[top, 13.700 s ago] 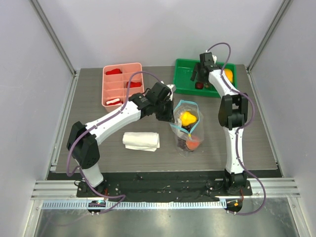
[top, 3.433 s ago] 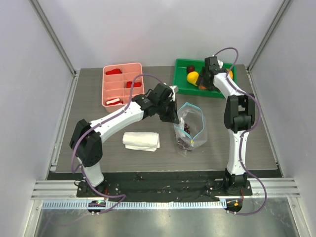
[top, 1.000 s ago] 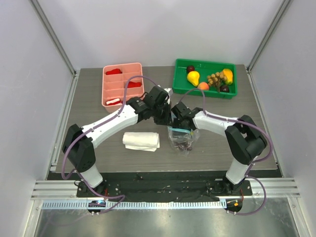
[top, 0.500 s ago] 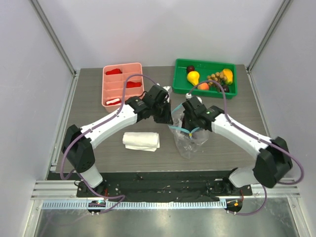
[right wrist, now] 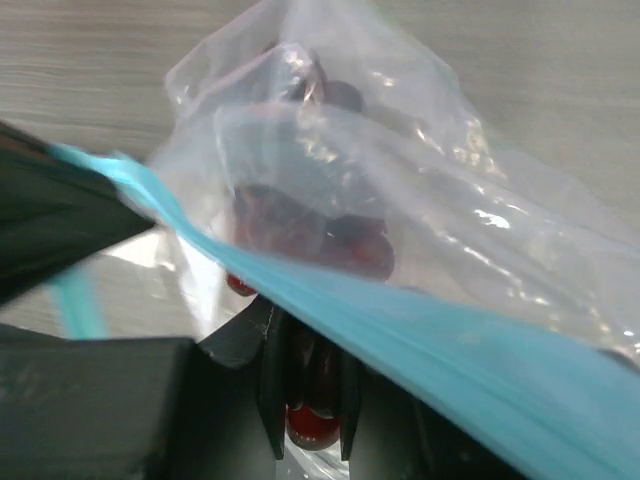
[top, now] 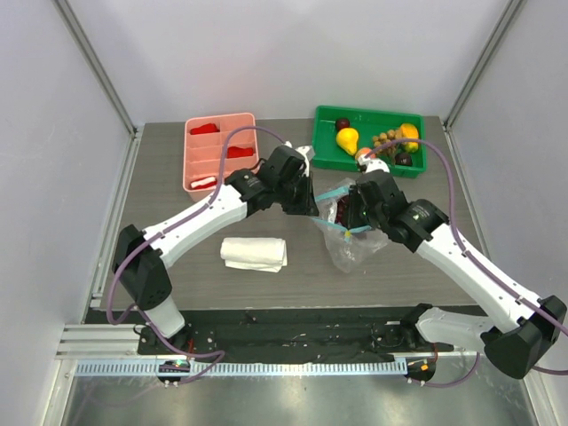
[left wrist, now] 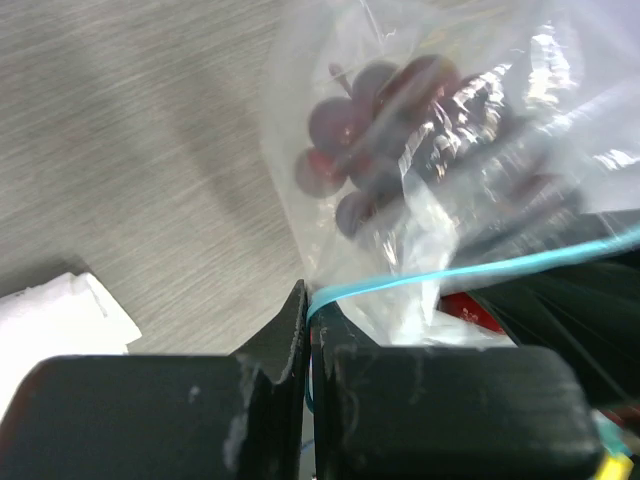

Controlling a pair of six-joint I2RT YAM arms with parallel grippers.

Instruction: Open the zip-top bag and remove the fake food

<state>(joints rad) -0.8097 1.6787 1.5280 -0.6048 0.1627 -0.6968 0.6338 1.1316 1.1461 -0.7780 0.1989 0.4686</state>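
Observation:
The clear zip-top bag (top: 348, 250) hangs just above the table between my two grippers, its light-blue zip strip (left wrist: 470, 268) stretched open. My left gripper (top: 306, 202) (left wrist: 310, 310) is shut on the strip's left end. Inside the bag's mouth, my right gripper (top: 352, 213) (right wrist: 312, 390) is shut on dark purple-red grapes (right wrist: 312, 428). The rest of the grape bunch (left wrist: 365, 120) (right wrist: 300, 235) shows through the plastic. A yellow pear (top: 347, 139) lies with other fake food in the green tray (top: 319, 142).
A pink divided tray (top: 188, 160) with flat red pieces stands at the back left. A folded white cloth (top: 255, 253) lies in front of the left arm, to the left of the bag. The green tray sits at the back right.
My right gripper has closed on the grapes inside the bag and moved right. The bag has lifted and swung right with it. The left gripper has kept its hold.

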